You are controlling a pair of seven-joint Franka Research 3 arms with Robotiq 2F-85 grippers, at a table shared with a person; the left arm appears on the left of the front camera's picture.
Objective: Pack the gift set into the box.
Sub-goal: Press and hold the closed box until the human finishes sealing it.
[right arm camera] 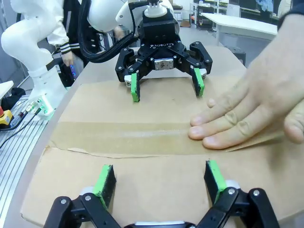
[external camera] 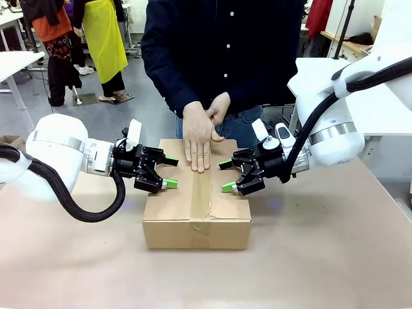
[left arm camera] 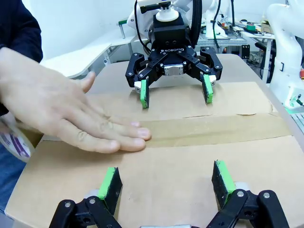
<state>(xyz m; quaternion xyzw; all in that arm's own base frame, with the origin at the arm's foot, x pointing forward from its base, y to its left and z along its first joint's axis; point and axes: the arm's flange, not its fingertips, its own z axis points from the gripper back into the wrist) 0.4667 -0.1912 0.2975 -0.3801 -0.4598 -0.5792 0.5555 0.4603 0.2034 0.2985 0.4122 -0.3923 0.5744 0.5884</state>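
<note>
Brown cardboard box (external camera: 196,206) sitting mid-desk (external camera: 322,257), flaps folded down flat, a strip of tape (external camera: 201,193) running along the centre seam and over the near front wall. Contents hidden under the closed flaps.

Left hand (external camera: 166,172) at the box's left top edge, fingers spread wide, green pads (external camera: 170,184) pointing inward across the left flap; whether touching the cardboard or just above it, cannot tell. Right hand (external camera: 227,176) mirrored at the right top edge, likewise spread wide, holding nothing. Facing each other across the taped seam, well apart.

Person's hand (external camera: 198,138) lying flat, palm down, on the far part of the seam between the two robot hands, fingertips on the tape. Second hand (external camera: 217,108) tucked just behind it at the far edge of the box.

From the left wrist: own green pads (left arm camera: 110,183) low over the near flap, person's fingers (left arm camera: 118,137) reaching in from the side onto the tape, opposite hand (left arm camera: 175,90) standing open over the far flap. From the right wrist: same layout reversed, with a ragged flap edge (right arm camera: 85,151) along the near side of the tape.

Open desk surface in front of the box and to both sides; far side taken up by the person standing close against the desk.
</note>
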